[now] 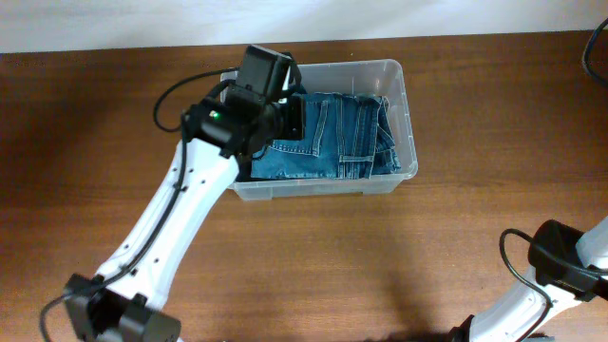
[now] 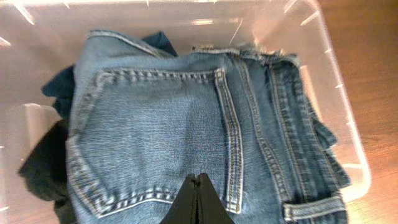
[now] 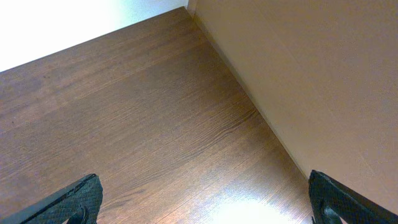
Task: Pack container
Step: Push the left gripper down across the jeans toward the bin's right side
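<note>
The container sits on the desk, toward its far side. It is judged light, rigid and slick-walled, so take hold at the thick rim. It holds folded jeans, soft and pliable, over a dark garment. The left gripper is clenched over the denim. The right gripper is spread wide, well apart from the container.

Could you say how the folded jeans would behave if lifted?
The jeans would probably flop and unfold, being soft folded denim. Their thick seams and layers suggest some weight. Inside the container they seem unlikely to slide.
</note>
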### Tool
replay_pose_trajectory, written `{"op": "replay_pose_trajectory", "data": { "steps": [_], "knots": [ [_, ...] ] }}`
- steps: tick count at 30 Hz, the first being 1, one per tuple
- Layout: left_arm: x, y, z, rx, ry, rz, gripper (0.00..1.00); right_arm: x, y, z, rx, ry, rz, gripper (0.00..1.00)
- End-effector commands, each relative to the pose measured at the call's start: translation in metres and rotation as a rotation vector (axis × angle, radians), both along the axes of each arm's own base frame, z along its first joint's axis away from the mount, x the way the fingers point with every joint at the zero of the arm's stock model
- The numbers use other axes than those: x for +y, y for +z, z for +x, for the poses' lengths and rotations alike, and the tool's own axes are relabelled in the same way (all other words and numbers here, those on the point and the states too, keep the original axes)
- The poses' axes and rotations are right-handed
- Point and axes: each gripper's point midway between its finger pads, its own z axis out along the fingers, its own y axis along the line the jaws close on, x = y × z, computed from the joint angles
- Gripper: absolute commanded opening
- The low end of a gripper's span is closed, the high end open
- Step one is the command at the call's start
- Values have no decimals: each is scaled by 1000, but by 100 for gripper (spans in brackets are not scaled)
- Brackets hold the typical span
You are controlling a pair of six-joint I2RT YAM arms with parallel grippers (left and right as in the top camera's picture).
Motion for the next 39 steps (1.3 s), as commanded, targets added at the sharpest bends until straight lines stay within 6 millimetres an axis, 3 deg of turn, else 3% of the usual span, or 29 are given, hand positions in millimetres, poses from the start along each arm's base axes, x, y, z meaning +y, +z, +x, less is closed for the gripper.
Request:
{"op": "replay_pose_trajectory", "data": {
  "steps": [1, 6, 7, 10, 13, 16, 20, 28, 30, 32, 39],
  "knots": [
    [-19, -44, 0, 103, -29, 18, 0, -1, -1, -2, 9, -9, -1, 98],
    [-33, -112, -12, 268, -68, 93, 1, -1, -1, -2, 9, -9, -1, 98],
    [-31, -132, -21, 332, -72, 132, 1, -1, -1, -2, 9, -9, -1, 98],
    [-23, -166, -41, 453, -91, 219, 0, -1, -1, -2, 9, -9, -1, 98],
    [-14, -196, -52, 536, -106, 287, 0, -1, -1, -2, 9, -9, -1, 98],
    [-13, -206, -53, 554, -117, 301, 0, -1, -1, -2, 9, -9, -1, 98],
    [-19, -188, -43, 509, -117, 276, 0, -1, -1, -2, 9, -9, -1, 98],
    [-40, -77, -10, 260, -120, 140, 0, -1, -1, -2, 9, -9, -1, 98],
    [-44, -61, -11, 234, -130, 110, 0, -1, -1, -2, 9, -9, -1, 98],
    [-53, -53, -20, 247, -166, 61, 0, -1, -2, -2, 9, -9, -1, 98],
    [-78, -52, -45, 303, -252, 7, 1, -1, -1, -2, 9, -9, -1, 98]
  ]
}}
